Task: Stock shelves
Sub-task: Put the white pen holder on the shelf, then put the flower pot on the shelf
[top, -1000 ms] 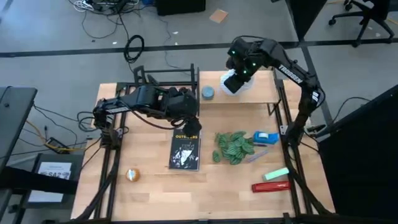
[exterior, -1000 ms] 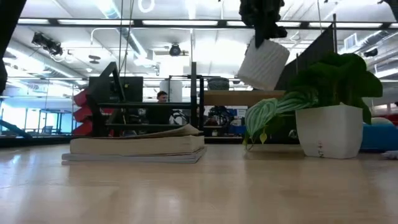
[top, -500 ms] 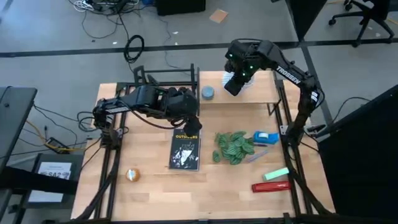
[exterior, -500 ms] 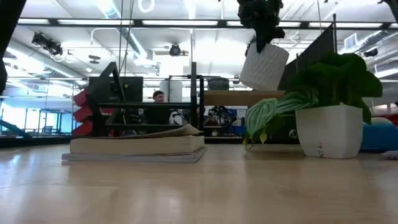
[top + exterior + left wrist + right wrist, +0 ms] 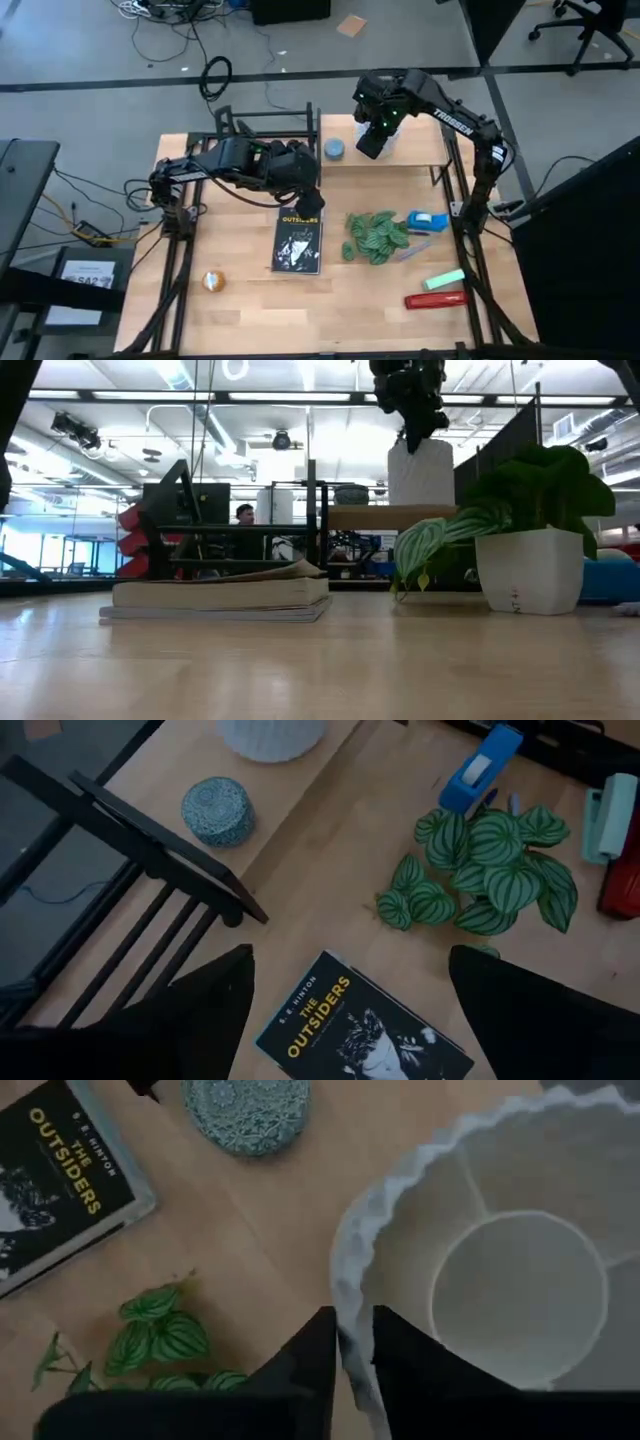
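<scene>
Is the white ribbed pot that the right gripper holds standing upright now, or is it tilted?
Upright. In the low view the white pot has vertical sides and sits on the wooden shelf board; the right gripper pinches its rim.

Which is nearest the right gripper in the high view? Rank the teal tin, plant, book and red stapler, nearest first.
From the right gripper, over the wooden shelf:
1. Teal tin, on the shelf beside it.
2. Plant, mid-table.
3. Book, toward the left arm.
4. Red stapler, at the table's near right corner.
</scene>
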Action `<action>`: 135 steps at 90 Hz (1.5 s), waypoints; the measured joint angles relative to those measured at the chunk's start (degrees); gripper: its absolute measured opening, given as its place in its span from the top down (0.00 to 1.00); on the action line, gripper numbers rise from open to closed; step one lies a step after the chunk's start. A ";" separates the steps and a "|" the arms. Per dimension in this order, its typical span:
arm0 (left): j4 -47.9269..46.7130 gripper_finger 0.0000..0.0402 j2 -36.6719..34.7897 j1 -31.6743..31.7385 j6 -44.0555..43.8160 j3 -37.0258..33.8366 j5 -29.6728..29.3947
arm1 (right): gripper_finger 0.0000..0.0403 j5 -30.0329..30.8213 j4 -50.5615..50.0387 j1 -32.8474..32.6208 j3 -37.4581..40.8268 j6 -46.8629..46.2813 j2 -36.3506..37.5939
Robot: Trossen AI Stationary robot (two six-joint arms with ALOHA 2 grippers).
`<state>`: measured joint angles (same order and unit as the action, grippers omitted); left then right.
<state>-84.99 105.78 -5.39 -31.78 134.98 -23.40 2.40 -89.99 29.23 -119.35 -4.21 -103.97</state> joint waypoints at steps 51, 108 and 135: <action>-0.02 0.22 0.00 0.00 0.00 0.00 0.00 | 0.59 1.00 3.43 0.80 0.00 0.42 0.12; 0.05 0.22 0.00 0.00 0.01 0.00 -0.04 | 0.61 0.04 1.30 -2.46 -14.83 -3.71 7.43; 0.00 0.22 0.00 -0.42 2.63 0.00 -0.20 | 0.62 -0.64 -0.03 -19.04 -14.78 -13.00 18.91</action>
<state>-84.99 105.78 -5.80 -29.15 134.98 -23.60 1.76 -90.02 10.20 -134.13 -17.21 -85.06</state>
